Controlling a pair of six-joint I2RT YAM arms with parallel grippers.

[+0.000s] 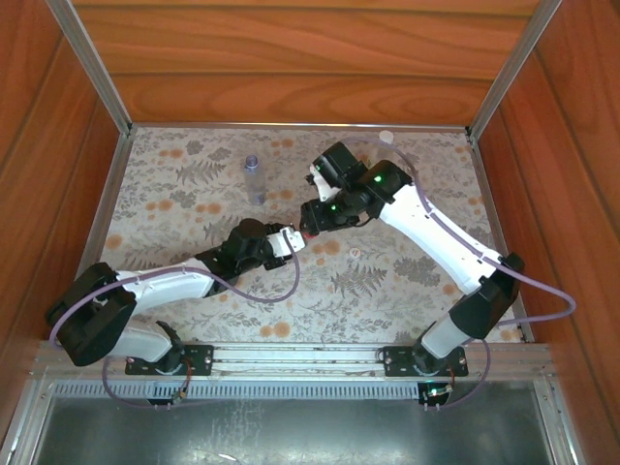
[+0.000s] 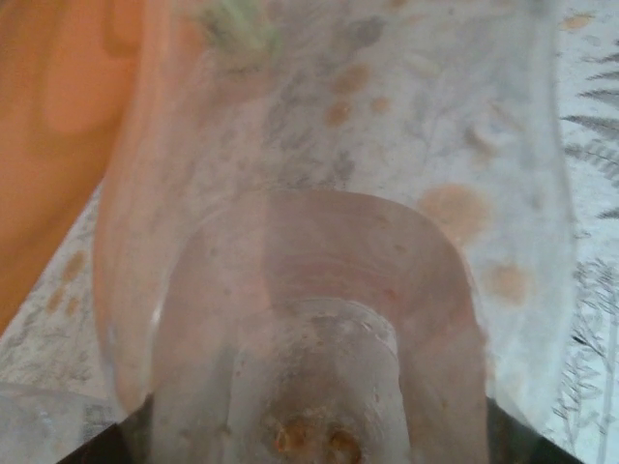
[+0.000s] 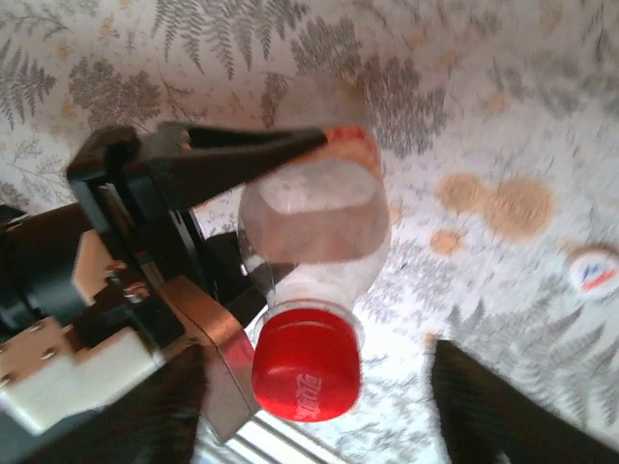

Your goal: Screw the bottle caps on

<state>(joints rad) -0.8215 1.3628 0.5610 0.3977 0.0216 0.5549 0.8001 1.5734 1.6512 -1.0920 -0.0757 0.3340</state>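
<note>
Currently, far left of the work area: bluish clear-plastic bottle (image 1: 253,179), unlabelled, stands upright on the fern-print table cover (image 1: 174,174), neck open, well apart from both arms.

Left gripper (image 1: 293,238): pressed onto the body of a small clear plastic bottle (image 3: 314,227), held off the table approx. at centre. In the right wrist view one black finger (image 3: 253,155) lies across the bottle wall; the opposing finger is hidden behind it. Grip judged firm but not verified.

Round red plastic screw cap (image 3: 306,372) sits on that bottle's neck, facing the right wrist cam. Cannot tell if threads are fully run down.

Right gripper (image 3: 317,411): fingers spread, one either side of the red cap, not touching it.

Further right on the table: round white plastic cap w/ red-blue mark (image 3: 592,271), lying flat, near the grippers. Round pale whitish plastic cap (image 1: 386,138) sits on an upright bottle by the far rail, well apart.

Handling assessment: bottle is light, thin-walled, likely to dent or twist if squeezed hard; hold at mid-body, as is. Cap is stiff, small, prob. ribbed; take it across the rim, square on. Risk: cross-threading, or the bottle spinning in the left grip
</note>
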